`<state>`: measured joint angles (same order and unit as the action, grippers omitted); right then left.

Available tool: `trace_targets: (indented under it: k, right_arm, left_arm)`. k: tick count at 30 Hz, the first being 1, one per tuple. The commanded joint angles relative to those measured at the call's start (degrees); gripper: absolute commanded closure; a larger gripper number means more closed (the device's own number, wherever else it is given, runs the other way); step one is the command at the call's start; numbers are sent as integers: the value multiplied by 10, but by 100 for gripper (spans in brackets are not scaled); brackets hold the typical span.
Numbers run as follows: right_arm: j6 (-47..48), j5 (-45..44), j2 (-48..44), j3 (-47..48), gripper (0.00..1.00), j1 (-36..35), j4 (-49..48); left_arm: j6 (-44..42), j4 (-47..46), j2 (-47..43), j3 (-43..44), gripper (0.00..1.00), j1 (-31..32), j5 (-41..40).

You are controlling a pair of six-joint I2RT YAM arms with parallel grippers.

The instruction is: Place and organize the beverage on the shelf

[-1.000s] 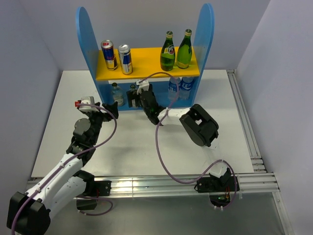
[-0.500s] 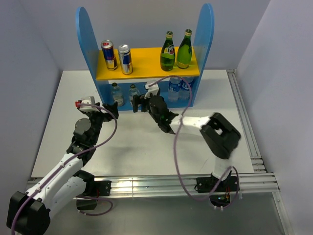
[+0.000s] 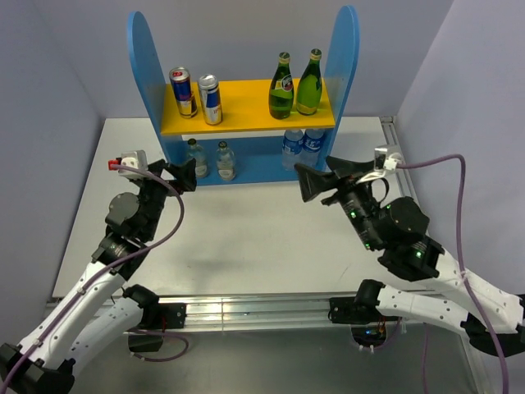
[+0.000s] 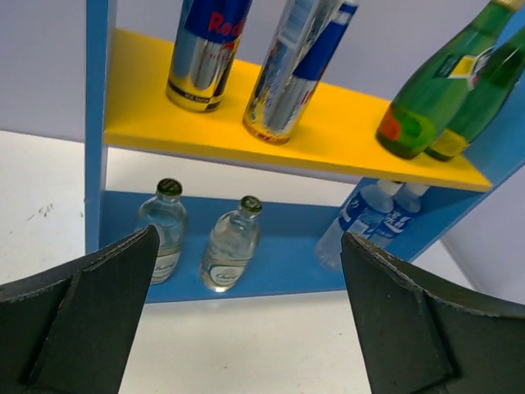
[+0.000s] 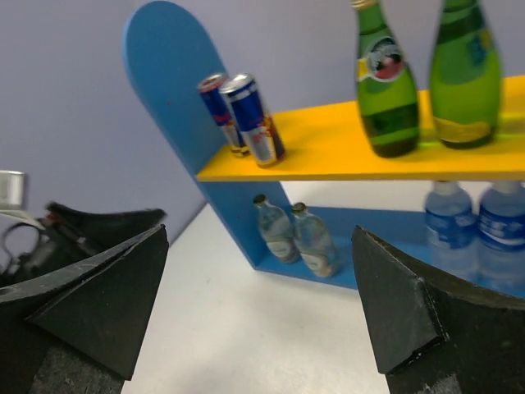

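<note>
Now that the right gripper has drawn back from the lower level it was reaching into a second ago, its jaws spread wide and empty, and the left gripper hangs just as open and empty near the left panel, nothing is being carried. The shelf at the table's far edge holds paired drinks: two small clear glass bottles and two blue-labelled water bottles below, two cans and two green glass bottles on the yellow board, so placing looks finished. "Red" on one can marks Red Bull; the other labels are too small to read.
</note>
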<state>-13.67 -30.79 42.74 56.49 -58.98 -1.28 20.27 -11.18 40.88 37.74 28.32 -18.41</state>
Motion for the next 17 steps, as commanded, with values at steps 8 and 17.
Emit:
trace_targets:
  k: [8, 17]
  right_arm:
    - [12, -72, -66, 5, 0, 0, 156]
    - [12, -78, -77, -2, 0, 0, 164]
  left_arm:
    - [1, 61, -31, 52, 1, 55, -49]
    - [-1, 74, -34, 58, 1, 68, -70]
